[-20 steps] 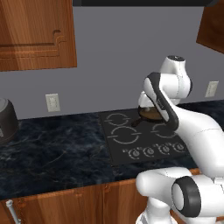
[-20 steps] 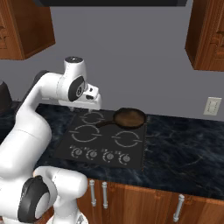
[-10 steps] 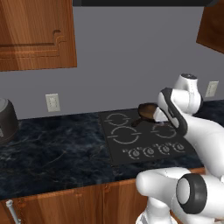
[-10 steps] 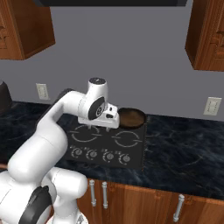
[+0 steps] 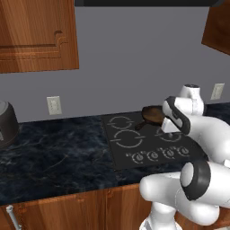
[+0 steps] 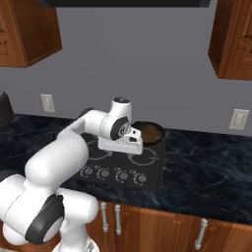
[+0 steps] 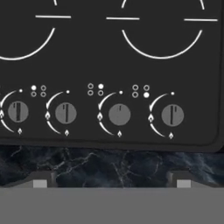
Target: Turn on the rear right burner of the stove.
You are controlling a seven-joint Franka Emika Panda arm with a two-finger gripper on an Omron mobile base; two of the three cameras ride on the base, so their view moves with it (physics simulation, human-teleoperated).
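Now the gripper point(image 7: 111, 183) hangs above the front edge of the stove point(image 7: 109, 61), and its two tips stand wide apart, with nothing between them. Just beyond the tips is the dark marble counter point(image 7: 109, 166), then the row of four knobs point(image 7: 119, 115) along the front of the black glass. Behind the knobs are the two front burner rings. Farther back, a dark pan point(image 6: 147, 132) sits on the rear right burner point(image 5: 155, 117), at the back right of the stove, and covers most of its ring. Behind it is the grey wall with an outlet point(image 6: 239, 119).
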